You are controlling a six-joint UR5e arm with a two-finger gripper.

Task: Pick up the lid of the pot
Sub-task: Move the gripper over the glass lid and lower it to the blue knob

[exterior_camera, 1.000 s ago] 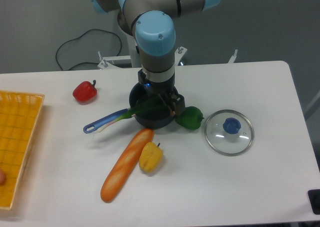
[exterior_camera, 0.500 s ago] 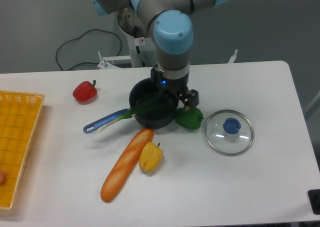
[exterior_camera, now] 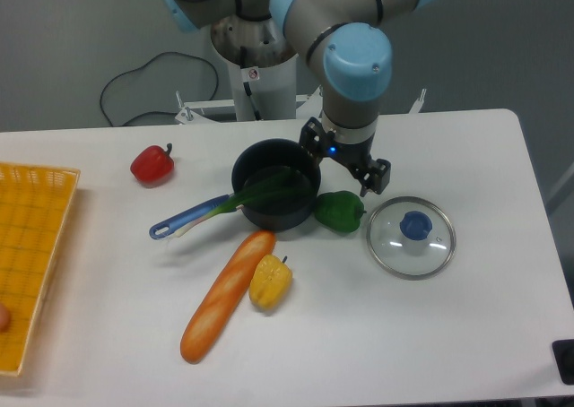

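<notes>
The pot lid [exterior_camera: 392, 248] lies on the right half of the table, a clear glass disc with a metal rim and a round blue knob [exterior_camera: 415, 226] on top. Up and to the left of it in the view hangs the gripper [exterior_camera: 343, 162], above the table. Its two dark fingers are spread, and no object shows between them. The lid is fully visible and the gripper does not touch it.
A black pot [exterior_camera: 278, 216] with a blue handle [exterior_camera: 188, 217] holds a leek [exterior_camera: 256, 193]. Around it are a green pepper [exterior_camera: 339, 212], a red pepper [exterior_camera: 152, 165], a yellow pepper [exterior_camera: 271, 283] and a baguette [exterior_camera: 224, 299]. An orange basket [exterior_camera: 34, 176] stands at left.
From over the pot, the gripper has travelled right, towards the side where the lid lies. Its fingers stay apart, and the objects on the table have kept their places.
</notes>
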